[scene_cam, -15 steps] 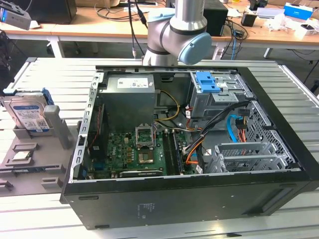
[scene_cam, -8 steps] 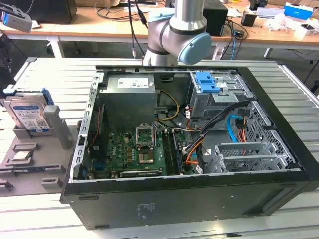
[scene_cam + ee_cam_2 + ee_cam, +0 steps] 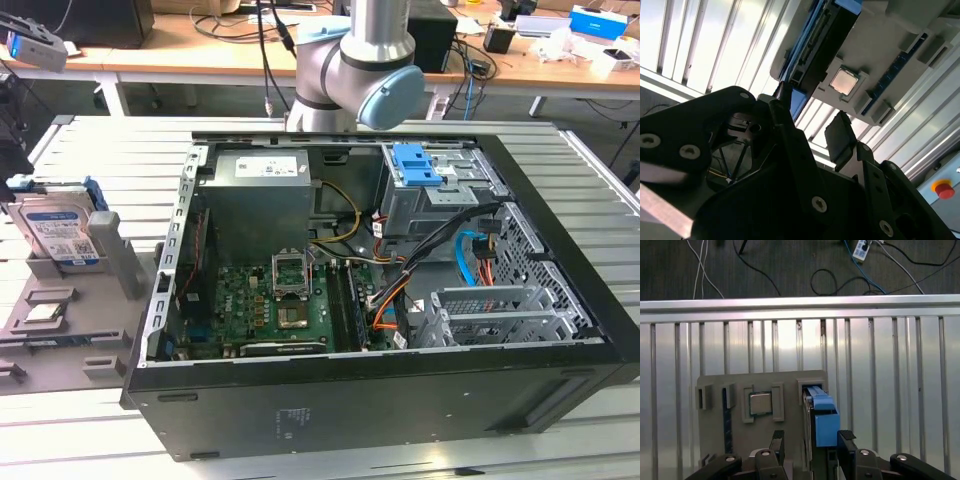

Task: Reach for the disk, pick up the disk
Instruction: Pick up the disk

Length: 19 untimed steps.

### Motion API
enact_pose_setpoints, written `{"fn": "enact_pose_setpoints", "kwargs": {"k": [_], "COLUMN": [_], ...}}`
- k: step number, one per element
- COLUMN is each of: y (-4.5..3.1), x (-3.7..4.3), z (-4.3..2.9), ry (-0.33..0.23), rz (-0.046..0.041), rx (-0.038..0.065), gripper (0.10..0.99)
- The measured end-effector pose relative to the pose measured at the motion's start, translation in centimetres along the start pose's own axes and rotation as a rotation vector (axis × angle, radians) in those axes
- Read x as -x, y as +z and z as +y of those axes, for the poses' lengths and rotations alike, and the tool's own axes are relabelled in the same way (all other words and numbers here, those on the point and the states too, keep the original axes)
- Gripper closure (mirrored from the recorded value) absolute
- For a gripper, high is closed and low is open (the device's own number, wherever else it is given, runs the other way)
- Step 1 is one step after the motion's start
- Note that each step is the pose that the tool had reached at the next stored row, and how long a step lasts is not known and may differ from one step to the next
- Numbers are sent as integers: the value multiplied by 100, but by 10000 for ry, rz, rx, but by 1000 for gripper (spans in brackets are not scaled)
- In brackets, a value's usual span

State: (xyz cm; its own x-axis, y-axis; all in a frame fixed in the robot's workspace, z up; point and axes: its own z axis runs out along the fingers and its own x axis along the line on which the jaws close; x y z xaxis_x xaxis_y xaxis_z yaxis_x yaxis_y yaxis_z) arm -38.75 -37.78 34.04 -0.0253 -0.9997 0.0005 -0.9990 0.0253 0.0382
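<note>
The black two-fingered gripper (image 3: 812,434) hangs open, its fingers (image 3: 846,440) spread wide and grasping nothing. In the first wrist view the two fingers frame the disk (image 3: 822,416), a flat silver metal hard drive with bright blue plastic side rails that stands on edge. The second wrist view shows the fingertips apart from it, with the drive beyond them. The disk sits upright in a slot of a light grey plastic holder tray (image 3: 715,382). In a square recess of the same tray, just beside the drive, lies a small square silver chip (image 3: 760,403). The tray rests on a ribbed aluminium table (image 3: 890,390). Past the table's edge, black, white and blue cables (image 3: 840,280) trail over a dark floor. In the exterior view the drive shows its white-and-blue label at the exterior view's left. Beside the tray stands an open black computer case (image 3: 400,400), which holds a green motherboard (image 3: 260,300) and, further back, a blue plastic latch piece (image 3: 415,165) on a grey metal cage. Behind the case rises the grey robot arm (image 3: 360,70) with its pale blue joint cap. Beyond it stands a wooden desk (image 3: 200,55) strewn with cables and boxes.
</note>
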Motion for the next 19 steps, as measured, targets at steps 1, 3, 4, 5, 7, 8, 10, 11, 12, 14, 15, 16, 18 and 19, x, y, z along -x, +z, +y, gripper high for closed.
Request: {"fn": "enact_pose_setpoints", "kwargs": {"k": [1, 3, 4, 5, 7, 8, 10, 11, 12, 14, 15, 16, 18, 19], "y": [7, 26, 37, 45, 68, 70, 60, 52, 48, 49, 52, 57, 80, 93], "x": [0, 0, 0, 0, 3, 10, 15, 20, 28, 53, 82, 92, 108, 109], "z": [0, -1, -1, -2, -2, -2, -3, -2, -2, -2, -1, -1, -2, -3], "ry": [1, 0, 0, 0, -3, -20, -42, -50, -55, -63, -72, -77, -94, -102], "rz": [-1, 0, 0, 0, 1, 1, 2, 1, 2, 2, 2, 2, 3, 5], "rx": [0, 0, 0, 1, 1, 0, 0, 0, 0, -1, 0, 0, 4, 8], "gripper": [541, 541, 541, 541, 541, 541, 541, 541, 541, 541, 541, 541, 541, 541]}}
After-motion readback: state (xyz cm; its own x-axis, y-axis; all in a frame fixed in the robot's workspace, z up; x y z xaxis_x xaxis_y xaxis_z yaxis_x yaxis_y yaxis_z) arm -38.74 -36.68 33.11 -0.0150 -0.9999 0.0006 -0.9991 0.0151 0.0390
